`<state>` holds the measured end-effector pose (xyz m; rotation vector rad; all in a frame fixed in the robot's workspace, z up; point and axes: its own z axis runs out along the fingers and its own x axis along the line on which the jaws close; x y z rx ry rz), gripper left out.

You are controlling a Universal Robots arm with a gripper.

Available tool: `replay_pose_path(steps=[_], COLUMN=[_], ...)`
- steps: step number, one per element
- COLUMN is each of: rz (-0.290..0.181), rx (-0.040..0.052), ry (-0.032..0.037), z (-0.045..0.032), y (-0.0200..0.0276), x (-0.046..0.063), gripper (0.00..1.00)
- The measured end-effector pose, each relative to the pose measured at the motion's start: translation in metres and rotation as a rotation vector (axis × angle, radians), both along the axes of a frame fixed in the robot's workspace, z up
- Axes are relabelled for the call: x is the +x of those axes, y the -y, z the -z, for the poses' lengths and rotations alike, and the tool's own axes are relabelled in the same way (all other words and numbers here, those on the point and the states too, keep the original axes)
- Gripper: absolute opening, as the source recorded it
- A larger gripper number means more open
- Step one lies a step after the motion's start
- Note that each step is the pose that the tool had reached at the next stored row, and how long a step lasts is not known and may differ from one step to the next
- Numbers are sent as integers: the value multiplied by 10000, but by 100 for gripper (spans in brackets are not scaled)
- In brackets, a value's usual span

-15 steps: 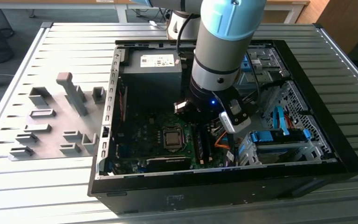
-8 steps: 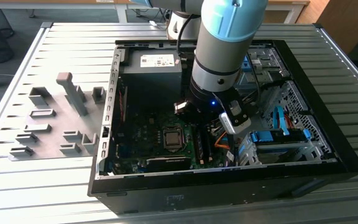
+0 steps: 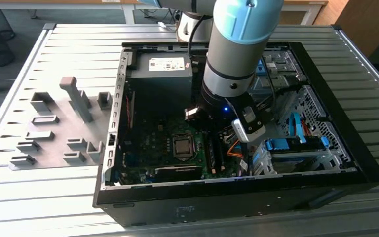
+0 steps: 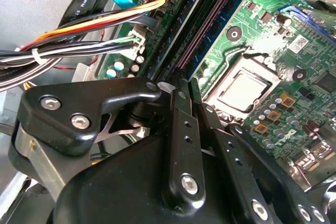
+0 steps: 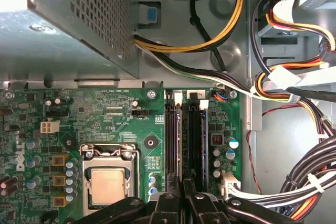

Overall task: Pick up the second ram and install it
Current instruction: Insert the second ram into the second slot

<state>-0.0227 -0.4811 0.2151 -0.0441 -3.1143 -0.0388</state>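
My gripper (image 5: 184, 184) is down inside the open computer case (image 3: 110, 163), right over the black memory slots (image 5: 195, 140) on the green motherboard (image 5: 105, 114). Its two black fingers (image 4: 184, 129) lie close together, shut, with the tips about midway along the slots. From the tips a thin grey-green edge, which I take for the second ram (image 5: 179, 140), runs along one slot. Whether the fingers clamp it I cannot tell. In the exterior view the gripper (image 3: 232, 148) sits low, beside the processor socket (image 3: 183, 146).
Bundles of yellow, orange and black cables (image 5: 294, 82) run close beside the slots. The grey power supply box (image 3: 163, 79) fills the case's far corner. Blue drive brackets (image 3: 295, 145) stand at the exterior view's right. Grey holder blocks (image 3: 77, 98) stand on the slatted table outside the case.
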Motion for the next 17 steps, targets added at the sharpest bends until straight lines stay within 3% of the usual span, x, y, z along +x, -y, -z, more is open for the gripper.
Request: replay_pose_path(steps=[14, 16, 17], rz=[7, 8, 7], rx=[-1, 0, 0], ry=[0, 0, -1], z=[28, 29, 30], y=[0, 0, 0], x=[-2, -3, -2], gripper=[14, 15, 21])
